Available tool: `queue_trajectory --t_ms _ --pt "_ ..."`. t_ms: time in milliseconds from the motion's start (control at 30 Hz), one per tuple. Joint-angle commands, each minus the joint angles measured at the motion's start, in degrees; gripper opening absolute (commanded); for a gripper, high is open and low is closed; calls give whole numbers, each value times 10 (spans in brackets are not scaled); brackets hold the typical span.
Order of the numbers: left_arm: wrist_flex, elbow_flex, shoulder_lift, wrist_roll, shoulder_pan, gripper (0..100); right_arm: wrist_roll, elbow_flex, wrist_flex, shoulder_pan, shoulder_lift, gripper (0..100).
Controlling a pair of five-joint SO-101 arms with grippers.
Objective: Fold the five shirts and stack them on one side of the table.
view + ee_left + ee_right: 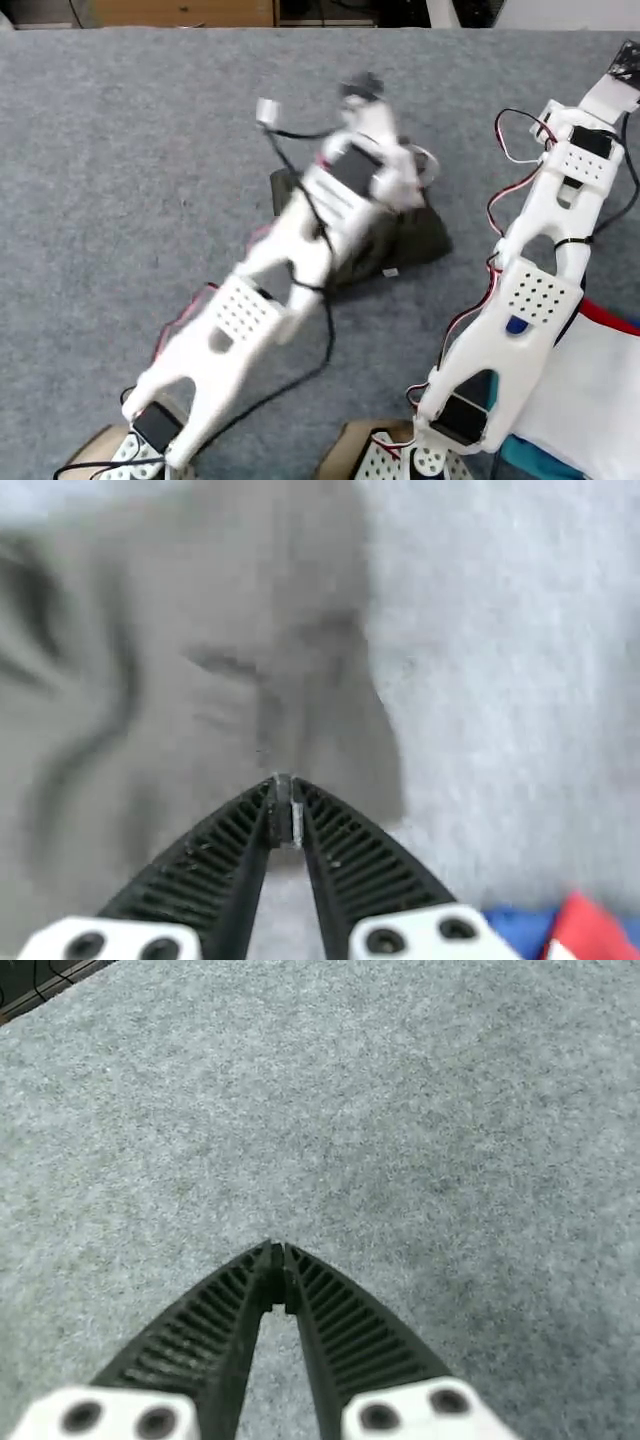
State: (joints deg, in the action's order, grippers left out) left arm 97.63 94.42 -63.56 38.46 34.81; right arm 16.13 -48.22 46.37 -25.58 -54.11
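A dark shirt (415, 235) lies crumpled at the middle of the grey table (120, 180). My left gripper (420, 185) hangs over it. In the left wrist view the left gripper (283, 812) is shut, with nothing in it, and a band of fabric lies beneath its tips. At the table's far right my right gripper (628, 62) sits above bare carpet, shut with nothing in it (277, 1260).
A stack of folded shirts lies at the front right: a white one (590, 400) on top, a red edge (610, 315) and a teal edge (530, 455) beneath. Its blue and red corner (570, 920) appears in the left wrist view. Cables trail from both arms.
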Motion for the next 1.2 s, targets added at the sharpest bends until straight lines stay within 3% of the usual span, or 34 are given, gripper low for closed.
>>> queue_trajectory --t_ms 0,167,367,667,800,1033,1167 --pt "7 4 22 0 -95 25 8 -27 -13 -8 3 9" --pt "-2 -10 -46 -1 -171 24 8 -27 -13 -7 3 9" --pt "-3 -5 -122 -1 -197 24 7 -27 -13 -7 3 9" --pt "-22 -5 -134 -1 -258 24 -4 -26 -7 9 4 8" --pt "-20 -5 -132 -1 -259 24 -103 -52 47 49 16 5" --pt "-18 -5 -131 -1 -260 24 -329 -194 307 174 58 5" --pt "-18 -5 -131 -1 -261 24 -392 -293 490 247 69 5"
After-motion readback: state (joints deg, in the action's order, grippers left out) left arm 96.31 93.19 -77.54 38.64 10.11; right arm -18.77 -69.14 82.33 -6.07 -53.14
